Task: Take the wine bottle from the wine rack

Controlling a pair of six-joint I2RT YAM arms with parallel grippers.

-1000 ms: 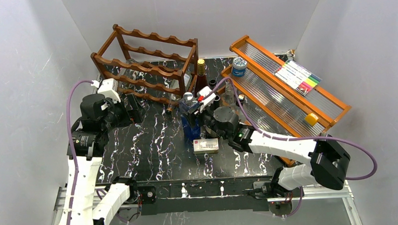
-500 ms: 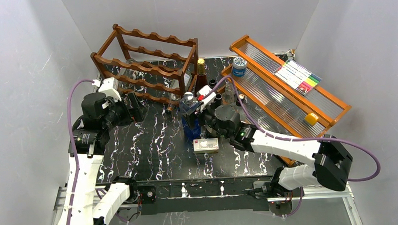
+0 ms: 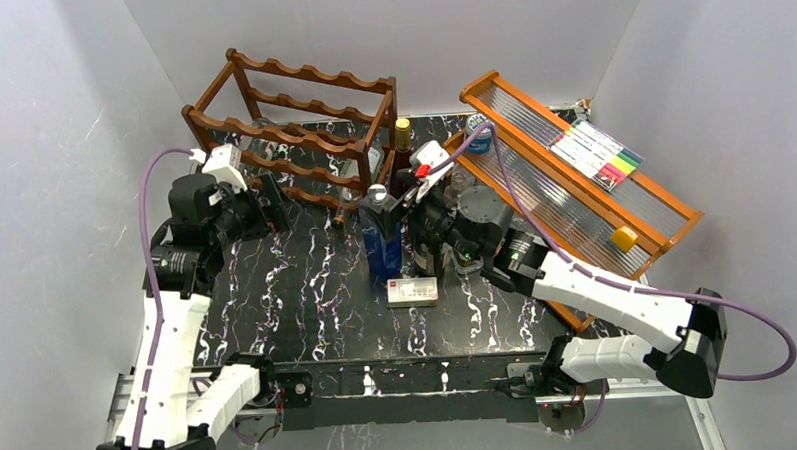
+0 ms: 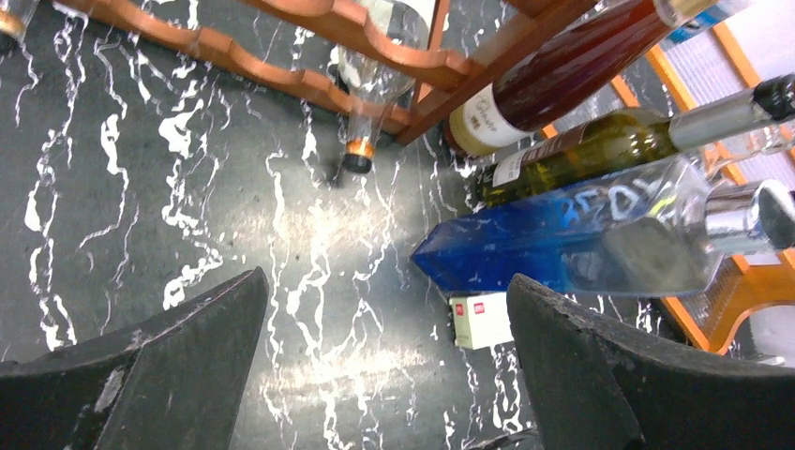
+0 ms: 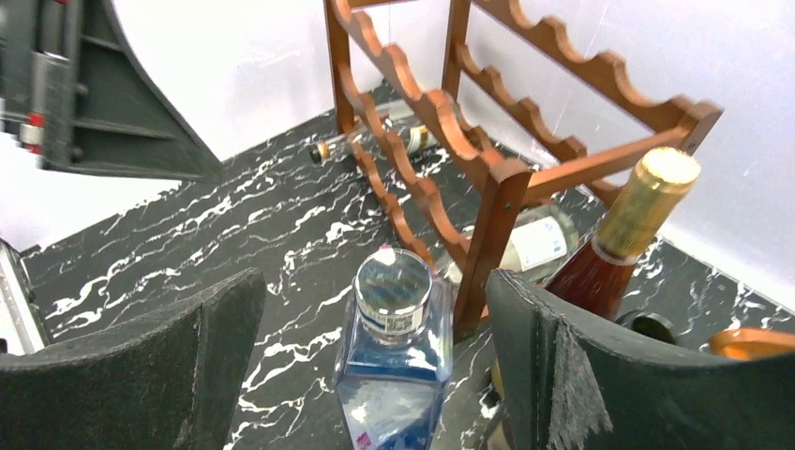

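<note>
The dark reddish-brown wine rack (image 3: 291, 129) stands at the back left. A clear wine bottle (image 4: 375, 75) lies in its lowest tier, its neck sticking out, and shows with a white label (image 5: 536, 242) in the right wrist view. A blue square bottle (image 3: 382, 236) stands upright on the table in front of the rack's right post. My right gripper (image 5: 375, 291) is open, its fingers apart from the blue bottle, just behind and above its cap. My left gripper (image 4: 386, 281) hangs open over bare table by the rack's front (image 3: 269, 204), holding nothing.
A red wine bottle with gold foil (image 3: 402, 155) and a green bottle (image 4: 600, 141) stand beside the blue one. A small white box (image 3: 412, 291) lies in front of them. An orange stepped shelf (image 3: 664, 211) with markers (image 3: 597, 150) fills the right side. Another bottle (image 5: 375, 141) lies at the rack's far end.
My right gripper has opened off the blue bottle and risen straight up; the bottle stays standing. My left arm has shifted slightly toward the rack.
</note>
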